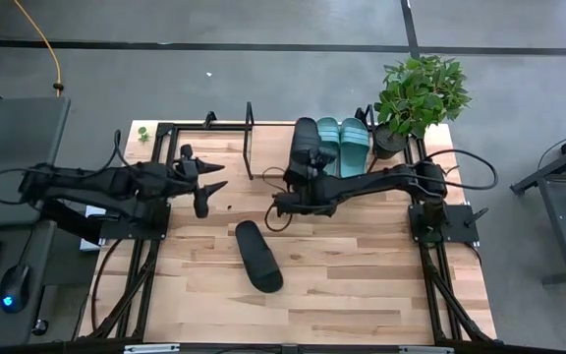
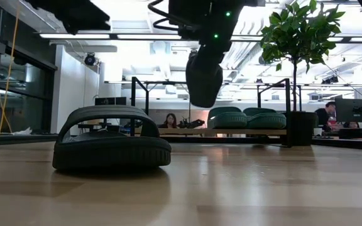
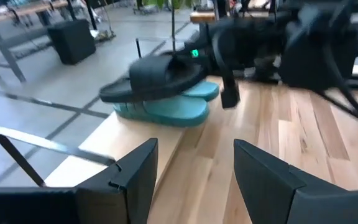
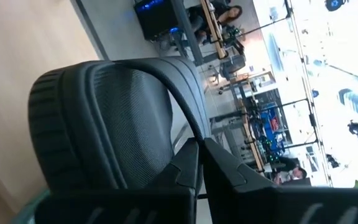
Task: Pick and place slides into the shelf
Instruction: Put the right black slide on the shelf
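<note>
While a black slide (image 1: 306,139) is being held aloft by its strap in the closed right end effector (image 1: 314,167), it is being kept just above the shelf (image 1: 226,147), right beside the two teal slides (image 1: 343,146) that are being carried side by side on the shelf's wooden board near the potted plant (image 1: 416,98). As seen from the low view, this slide (image 2: 204,75) is hanging toe-down, clear of the board. In the right wrist view, the dark fingers (image 4: 185,168) are being pressed together on the ribbed strap (image 4: 135,93). A second black slide (image 1: 258,256) is lying sole-down on the counter (image 1: 362,285), well apart from the shelf and near the middle of the wooden top. The left end effector (image 1: 211,179) is being held above the counter beside the shelf's vacant end, its jaws standing wide apart with nothing between them.
</note>
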Available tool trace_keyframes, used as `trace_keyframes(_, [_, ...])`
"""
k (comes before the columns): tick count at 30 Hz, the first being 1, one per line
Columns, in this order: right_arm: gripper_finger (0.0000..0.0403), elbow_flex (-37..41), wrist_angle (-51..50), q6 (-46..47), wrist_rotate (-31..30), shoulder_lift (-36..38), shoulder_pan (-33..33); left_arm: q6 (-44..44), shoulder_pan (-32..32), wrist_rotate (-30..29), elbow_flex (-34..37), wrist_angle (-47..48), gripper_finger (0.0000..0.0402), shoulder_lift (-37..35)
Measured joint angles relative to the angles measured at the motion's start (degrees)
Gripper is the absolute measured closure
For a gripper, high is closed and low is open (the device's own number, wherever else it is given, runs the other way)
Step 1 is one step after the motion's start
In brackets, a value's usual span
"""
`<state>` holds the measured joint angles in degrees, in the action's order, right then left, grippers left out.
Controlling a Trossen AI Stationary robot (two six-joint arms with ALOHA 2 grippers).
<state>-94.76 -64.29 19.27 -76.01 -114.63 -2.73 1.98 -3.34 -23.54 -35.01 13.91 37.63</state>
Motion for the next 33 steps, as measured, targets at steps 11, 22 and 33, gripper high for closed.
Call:
trace_keyframes(11, [0.0403,0.02,19.51,-20.42,7.61,-0.02,2.75,-0.07,-9.99,11.69,2.06,-0.63,0.0208,0.02])
trace_keyframes(22, [0.0403,0.09,24.63,-28.81,12.89,-0.48,8.26,-0.19,-10.92,13.94,2.09,-0.59,0.0208,0.09])
trace_keyframes(33, [0.0403,0.11,31.44,-34.97,19.24,-0.87,11.04,-0.20,-10.92,13.96,2.11,-0.52,0.0208,0.09])
